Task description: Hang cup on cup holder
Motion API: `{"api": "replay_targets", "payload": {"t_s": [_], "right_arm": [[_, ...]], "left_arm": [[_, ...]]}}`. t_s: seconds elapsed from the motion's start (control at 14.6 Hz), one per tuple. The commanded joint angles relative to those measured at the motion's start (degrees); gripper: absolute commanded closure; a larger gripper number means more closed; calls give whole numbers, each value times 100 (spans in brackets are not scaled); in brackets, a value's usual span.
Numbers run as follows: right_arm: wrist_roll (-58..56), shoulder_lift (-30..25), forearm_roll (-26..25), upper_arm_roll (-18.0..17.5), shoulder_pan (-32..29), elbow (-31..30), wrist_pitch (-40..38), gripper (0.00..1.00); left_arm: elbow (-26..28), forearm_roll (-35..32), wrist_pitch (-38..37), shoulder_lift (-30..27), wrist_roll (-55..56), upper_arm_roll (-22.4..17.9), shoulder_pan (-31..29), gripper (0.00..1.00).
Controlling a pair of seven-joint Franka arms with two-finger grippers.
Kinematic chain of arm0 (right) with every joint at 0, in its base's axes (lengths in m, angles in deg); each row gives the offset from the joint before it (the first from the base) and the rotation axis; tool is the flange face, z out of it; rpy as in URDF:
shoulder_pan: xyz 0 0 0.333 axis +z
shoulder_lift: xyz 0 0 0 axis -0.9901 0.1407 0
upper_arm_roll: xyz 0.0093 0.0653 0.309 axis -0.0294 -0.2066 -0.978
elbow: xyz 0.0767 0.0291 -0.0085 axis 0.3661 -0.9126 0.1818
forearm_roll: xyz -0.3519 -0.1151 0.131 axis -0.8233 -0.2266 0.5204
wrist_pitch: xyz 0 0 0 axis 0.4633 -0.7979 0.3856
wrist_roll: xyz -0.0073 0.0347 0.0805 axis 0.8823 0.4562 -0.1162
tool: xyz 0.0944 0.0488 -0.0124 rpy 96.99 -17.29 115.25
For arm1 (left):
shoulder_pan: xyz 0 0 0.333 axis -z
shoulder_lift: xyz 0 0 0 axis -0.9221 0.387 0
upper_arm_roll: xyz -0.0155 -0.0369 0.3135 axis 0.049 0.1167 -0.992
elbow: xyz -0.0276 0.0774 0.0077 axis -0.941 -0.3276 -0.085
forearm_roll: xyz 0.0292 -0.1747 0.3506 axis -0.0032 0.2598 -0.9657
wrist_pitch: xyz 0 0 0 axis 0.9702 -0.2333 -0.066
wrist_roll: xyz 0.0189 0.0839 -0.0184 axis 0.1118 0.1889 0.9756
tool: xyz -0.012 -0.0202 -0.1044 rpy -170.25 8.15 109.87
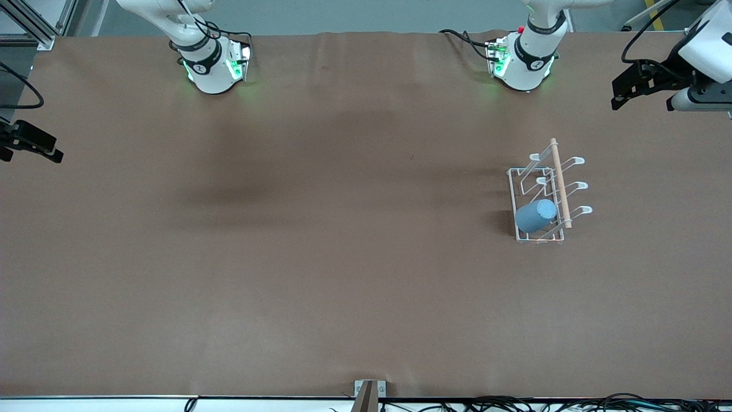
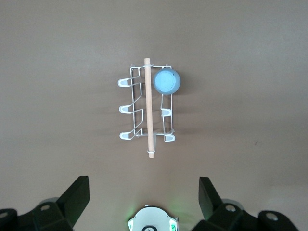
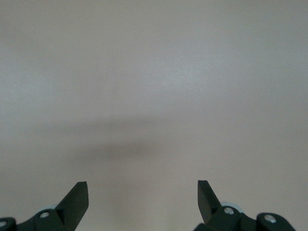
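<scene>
Already the cup (image 1: 536, 216) sits upside down on a prong of the rack (image 1: 548, 191), on the row toward the right arm's end of the worktop (image 1: 320, 240), at the end of the rack nearest the front camera; so the hanging itself looks done, as far as I can judge. Both pincers are empty and wide open; the left pincer (image 1: 640, 87) hangs high at the left arm's end of the worktop, well apart from the rack, with the rack and cup (image 2: 166, 82) in its wrist view; the right pincer (image 1: 28, 142) waits at the other end, over bare worktop.

What remains, I think, is only to finish cleanly: keep both arms away from the wooden rod (image 1: 560, 182) and the wire prongs; a light rack may slide or tip if it is touched, and the cup could then fall off.
</scene>
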Motion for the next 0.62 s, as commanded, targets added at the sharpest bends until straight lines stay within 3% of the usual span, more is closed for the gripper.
{"api": "replay_targets", "payload": {"t_s": [0.0,0.55], "right_arm": [[-20,-126,-89,-57,-71,-125,36,0],[-20,-117,-89,-57,-79,-125,45,0]], "left_arm": [[194,-7,156,-151,-74,-26,23,0],[53,-94,516,16,-82,36,58,0]]}}
